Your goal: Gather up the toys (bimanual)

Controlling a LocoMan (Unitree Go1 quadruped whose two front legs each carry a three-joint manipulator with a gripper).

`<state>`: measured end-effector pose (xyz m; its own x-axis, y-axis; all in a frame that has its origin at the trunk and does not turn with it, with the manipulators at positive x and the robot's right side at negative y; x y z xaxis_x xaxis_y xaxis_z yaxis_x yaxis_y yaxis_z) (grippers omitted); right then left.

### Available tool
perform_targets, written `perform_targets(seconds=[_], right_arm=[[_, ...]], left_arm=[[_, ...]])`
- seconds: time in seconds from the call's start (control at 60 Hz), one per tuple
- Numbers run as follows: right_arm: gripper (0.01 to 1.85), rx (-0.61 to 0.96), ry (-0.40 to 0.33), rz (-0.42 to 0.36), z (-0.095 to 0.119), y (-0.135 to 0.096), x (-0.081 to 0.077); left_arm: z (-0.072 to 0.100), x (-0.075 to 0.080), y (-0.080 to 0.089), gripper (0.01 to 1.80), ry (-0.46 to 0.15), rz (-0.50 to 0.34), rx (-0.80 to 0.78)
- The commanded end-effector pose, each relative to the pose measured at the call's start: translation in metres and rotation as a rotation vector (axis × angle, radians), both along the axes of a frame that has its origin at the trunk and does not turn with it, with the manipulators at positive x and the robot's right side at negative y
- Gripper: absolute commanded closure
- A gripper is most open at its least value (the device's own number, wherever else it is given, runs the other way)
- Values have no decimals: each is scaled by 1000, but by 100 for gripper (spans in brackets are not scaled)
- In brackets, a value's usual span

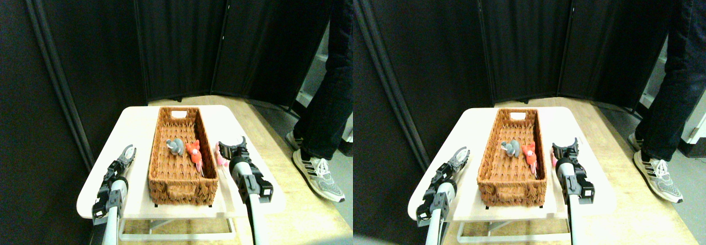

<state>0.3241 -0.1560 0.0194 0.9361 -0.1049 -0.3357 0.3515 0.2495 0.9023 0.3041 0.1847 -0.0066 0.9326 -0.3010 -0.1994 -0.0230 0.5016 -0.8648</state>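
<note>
A wicker basket (182,165) is seen lengthwise along the middle of a small white table (138,124), with two toys already inside it: a grey toy (175,146) and a red toy (193,150), lying side by side near the basket's middle, toward its right wall. A third, pink toy (220,158) is glimpsed on the tabletop just outside that right wall, largely hidden behind the right gripper (232,145), whose jaws are held apart above and just beyond it. The left gripper (128,152) is poised over the table's left edge, beside the basket's left wall, its jaws also parted and nothing between them. A person's legs (325,90) and a striped sneaker (317,173) are visible on the floor to the right, well clear of the table. The pink toy is judged to be the piece in hand, with collection well along. For a clean pickup, the right gripper would best be drawn back and lowered so that the jaws straddle the toy's body rather than its limbs, and closed only once the toy sits between them; the lift should clear the basket's rim before the toy is carried over it. The basket might be nudged sideways by a low pass, so the left gripper could be kept close against the far wall.
</note>
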Motion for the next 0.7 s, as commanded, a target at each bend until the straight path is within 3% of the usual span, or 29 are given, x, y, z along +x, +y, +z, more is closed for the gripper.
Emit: perform_targets(seconds=[0.017,0.167,0.217,0.333,0.583,0.667,0.683,0.7], right_arm=[[123,7,-6,2,-4,3,7],[128,13,22,-16,-19,0,16],[118,15,49,-32,-27,-2,20],[113,12,70,-28,-37,-6,26],[94,38,120,-51,-52,-14,29],[119,48,113,-75,-57,-16,30],[130,41,111,-89,-58,-16,30],[151,27,104,-105,-59,-17,29]], left_arm=[[8,5,-2,180,-53,-2,7],[9,5,-4,180,-58,-9,7],[10,6,-5,180,-62,-16,17],[12,6,-7,180,-60,-19,2],[12,7,-7,180,-61,-16,-9],[13,8,-8,180,-61,-17,-6],[14,8,-8,180,-60,-19,-19],[14,9,-9,180,-63,-22,-35]])
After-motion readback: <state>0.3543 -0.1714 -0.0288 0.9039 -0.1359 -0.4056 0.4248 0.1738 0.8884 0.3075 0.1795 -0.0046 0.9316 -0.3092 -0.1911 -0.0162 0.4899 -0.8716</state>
